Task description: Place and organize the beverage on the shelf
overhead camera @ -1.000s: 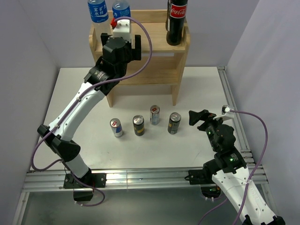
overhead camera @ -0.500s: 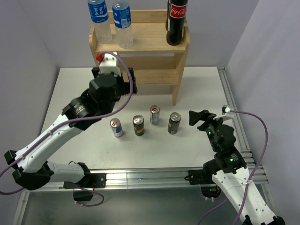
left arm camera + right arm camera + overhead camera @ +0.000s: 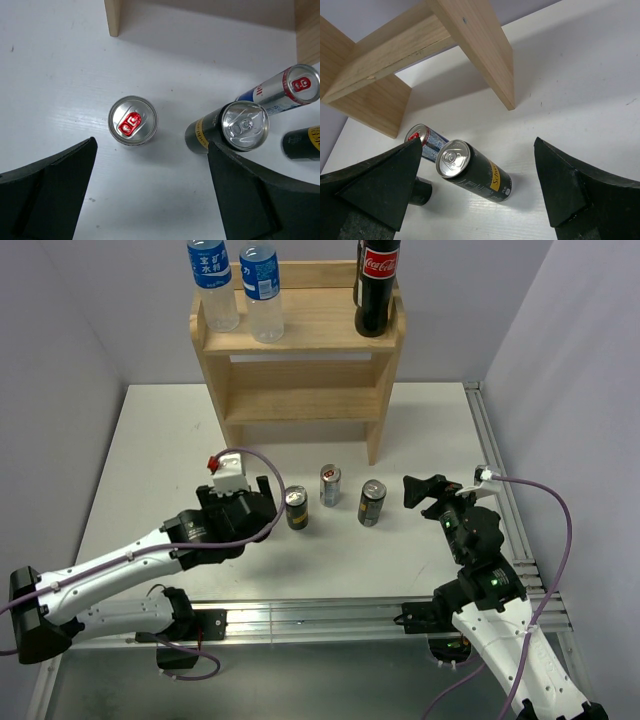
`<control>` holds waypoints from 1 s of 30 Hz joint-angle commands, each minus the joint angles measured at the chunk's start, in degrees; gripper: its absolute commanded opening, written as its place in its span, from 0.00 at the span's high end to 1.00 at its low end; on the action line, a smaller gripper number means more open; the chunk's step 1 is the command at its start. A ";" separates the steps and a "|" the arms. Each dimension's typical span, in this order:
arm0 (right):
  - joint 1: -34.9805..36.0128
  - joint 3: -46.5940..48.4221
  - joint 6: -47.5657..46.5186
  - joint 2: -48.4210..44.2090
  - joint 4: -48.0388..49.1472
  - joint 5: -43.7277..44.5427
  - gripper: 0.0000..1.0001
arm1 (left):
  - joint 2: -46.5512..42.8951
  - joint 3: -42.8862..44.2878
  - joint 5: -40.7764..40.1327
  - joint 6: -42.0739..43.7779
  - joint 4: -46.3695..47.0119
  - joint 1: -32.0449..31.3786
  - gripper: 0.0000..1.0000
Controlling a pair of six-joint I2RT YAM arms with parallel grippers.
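Observation:
The pale wooden shelf [image 3: 300, 335] stands at the back with two water bottles [image 3: 262, 290] on its top left and a cola bottle [image 3: 376, 285] on its top right. Several cans stand on the table. My left gripper [image 3: 250, 508] is open and hangs above the leftmost can, which it hides in the top view. In the left wrist view that silver can with a red tab [image 3: 132, 120] sits just ahead of the open gripper [image 3: 152, 200], beside a black can [image 3: 242, 127]. My right gripper [image 3: 425, 492] is open and empty, right of a black can [image 3: 371, 502].
A black can [image 3: 295, 508] and a silver can [image 3: 330, 485] stand mid-table. The right wrist view shows the black can [image 3: 470, 172], a silver-blue can [image 3: 422, 140] and the shelf's side panel [image 3: 485, 50]. A metal rail [image 3: 500, 490] edges the table's right side.
My left arm has drawn back from the shelf top, leaving the second water bottle there, and has come down over the leftmost can. The right arm has not moved.

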 commanded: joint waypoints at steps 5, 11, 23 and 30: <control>0.34 -0.79 -0.03 -0.27 1.89 0.41 0.00 | -1.83 -7.28 -3.20 -12.94 3.26 -2.97 0.01; 0.34 -0.79 0.05 -0.27 1.80 0.06 0.00 | 0.80 -12.65 -6.71 -18.57 5.37 -4.99 0.01; 0.34 -0.79 0.14 1.67 2.24 -0.91 0.00 | 10.64 -22.32 -13.31 -15.41 26.70 -5.17 0.01; 0.34 -0.79 0.05 2.72 2.42 -1.44 0.00 | 14.96 -26.88 -12.35 -5.06 44.09 -1.93 0.01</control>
